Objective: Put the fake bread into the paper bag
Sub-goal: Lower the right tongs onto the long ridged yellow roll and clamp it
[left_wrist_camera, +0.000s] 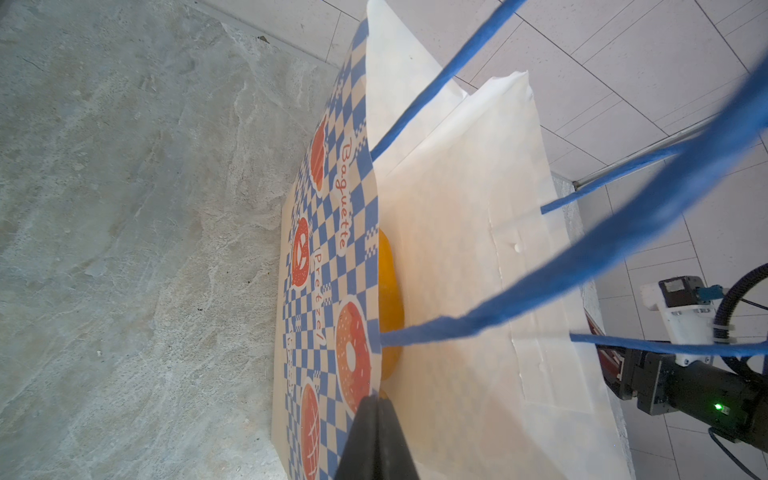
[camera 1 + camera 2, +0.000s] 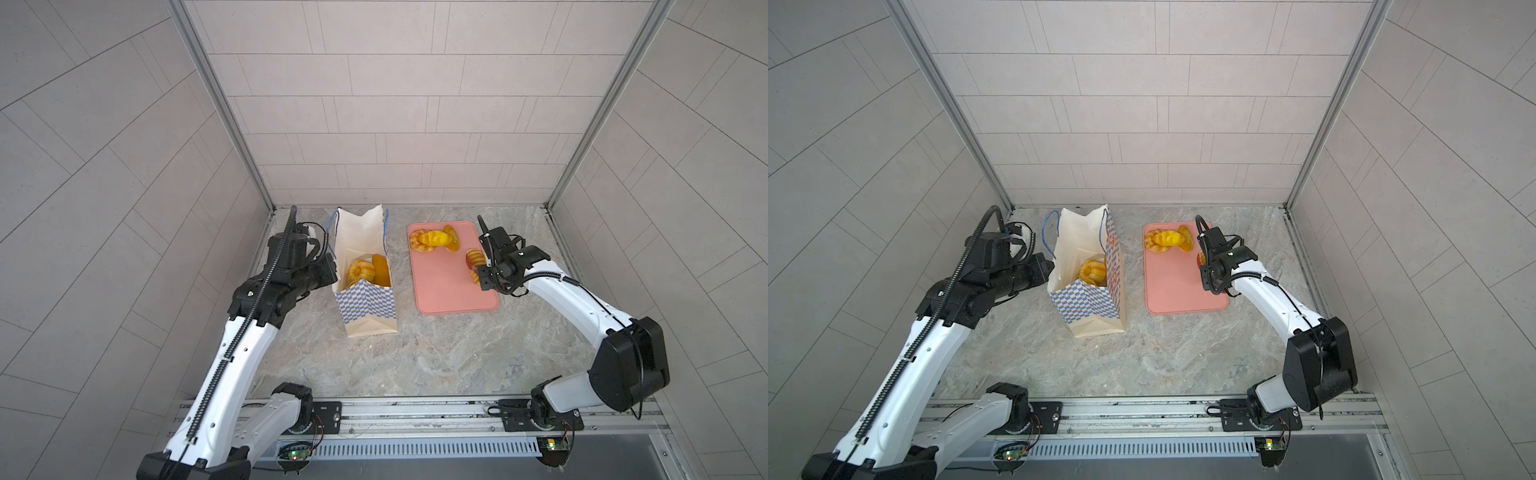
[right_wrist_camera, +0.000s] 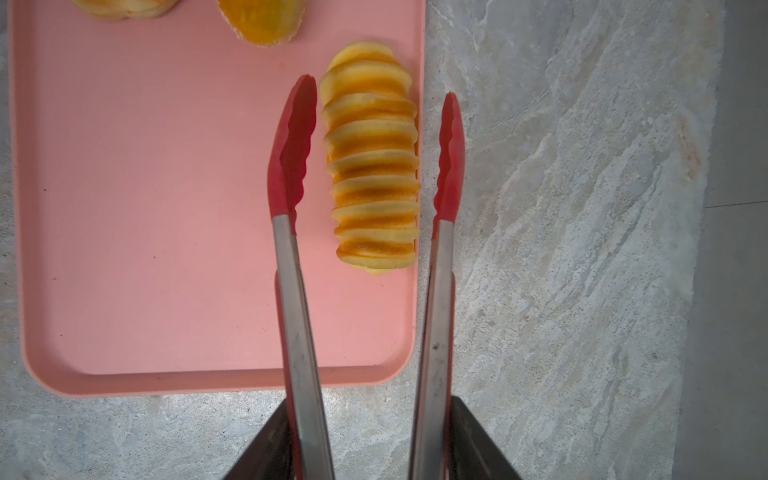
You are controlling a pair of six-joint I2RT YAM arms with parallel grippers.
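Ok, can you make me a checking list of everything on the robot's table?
Surface: grey marbled tabletop.
Job's things: paper bag stands open, with a ring-shaped bread and a smooth long bread inside; a pile of breads and one striped roll lie on the pink tray.
Clutter: red-tipped tongs, tips open either side of the striped roll.
Grippers: left gripper, fingers shut on the bag's rim; right gripper, fingers clamp the tongs.
Cables: black cable chain along each arm.
Surroundings: grey tiled walls, metal rail in front.
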